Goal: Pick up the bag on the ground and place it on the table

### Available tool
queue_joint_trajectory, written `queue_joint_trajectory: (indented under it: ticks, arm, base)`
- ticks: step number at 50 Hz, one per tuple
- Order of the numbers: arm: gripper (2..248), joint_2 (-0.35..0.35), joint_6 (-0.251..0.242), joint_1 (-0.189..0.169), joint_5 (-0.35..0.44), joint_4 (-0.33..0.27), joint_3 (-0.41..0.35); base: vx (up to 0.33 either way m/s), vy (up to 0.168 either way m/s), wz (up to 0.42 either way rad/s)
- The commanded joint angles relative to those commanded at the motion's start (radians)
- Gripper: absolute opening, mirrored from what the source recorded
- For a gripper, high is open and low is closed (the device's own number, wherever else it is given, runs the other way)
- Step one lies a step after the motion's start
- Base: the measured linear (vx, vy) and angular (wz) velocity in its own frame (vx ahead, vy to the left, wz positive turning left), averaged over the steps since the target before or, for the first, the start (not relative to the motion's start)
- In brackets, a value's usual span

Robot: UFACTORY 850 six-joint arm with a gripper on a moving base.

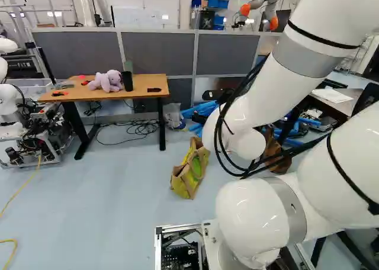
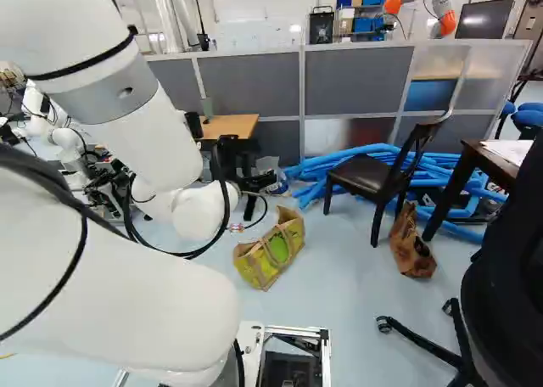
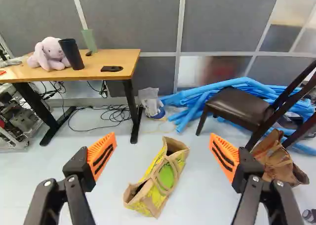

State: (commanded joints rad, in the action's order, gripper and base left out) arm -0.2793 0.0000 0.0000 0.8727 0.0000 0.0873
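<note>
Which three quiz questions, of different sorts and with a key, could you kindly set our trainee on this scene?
1. True or false: the yellow bag is on the floor.
2. Choose one. The gripper is: A) shut on the yellow bag; B) open; C) out of view.
3. Short answer: which black thing stands beside the toy on the table?

Key: 1 true; 2 B; 3 black cup.

Brightly and evenly lit, seemingly from above. Glints in small highlights off the white robot arm (image 1: 254,214) in the left base view; washes nearly to flat white in the right. Darkens softly under the worktop (image 3: 98,75).
</note>
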Motion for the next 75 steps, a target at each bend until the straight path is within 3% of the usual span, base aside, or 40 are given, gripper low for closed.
queue_joint_trajectory:
  ticks: [53, 75]
  arm:
    - [247, 0.0, 0.0, 0.0, 0.0, 0.0, 0.0]
    - [247, 0.048, 0.0, 0.007, 0.0, 0.0, 0.041]
  base:
    - [0.084, 0.0, -0.01]
    - [0.01, 0.001, -0.002]
